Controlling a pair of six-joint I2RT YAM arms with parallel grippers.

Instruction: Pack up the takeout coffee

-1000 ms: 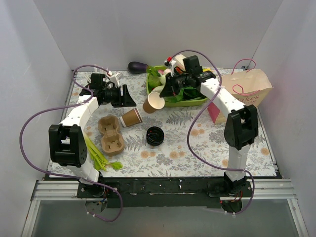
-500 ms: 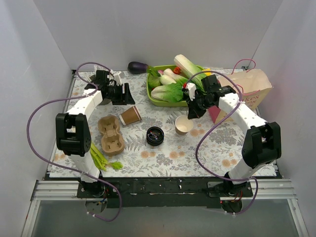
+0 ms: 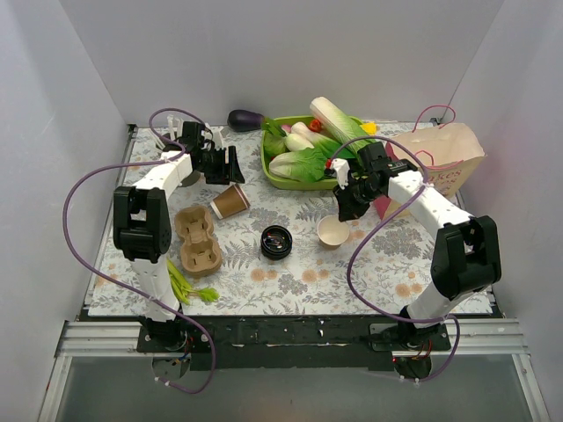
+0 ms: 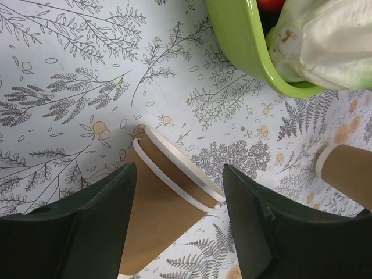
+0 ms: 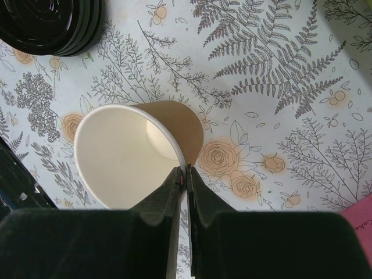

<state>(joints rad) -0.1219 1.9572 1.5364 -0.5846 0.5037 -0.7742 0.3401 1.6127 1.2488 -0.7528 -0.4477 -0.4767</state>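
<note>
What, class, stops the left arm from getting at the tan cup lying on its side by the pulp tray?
Probably nothing. The left gripper is open over the tan cup, which shows between its jaws with bare tablecloth next to it.

Robot lab test cell, not a real kitchen or café. Plain white panel walls (image 3: 88, 79) box the table in at the left, back and right of the top view. An aluminium rail (image 3: 97, 338) runs along the bottom edge, with two robot arms (image 3: 141, 229) mounted just above it and loose purple cables (image 3: 65, 233). A floral printed sheet (image 3: 290, 281) covers the tabletop. Staged props: green tray (image 3: 295, 185) of vegetables (image 3: 303, 163), paper bag (image 3: 444, 158), paper cup (image 5: 133, 151).
</note>
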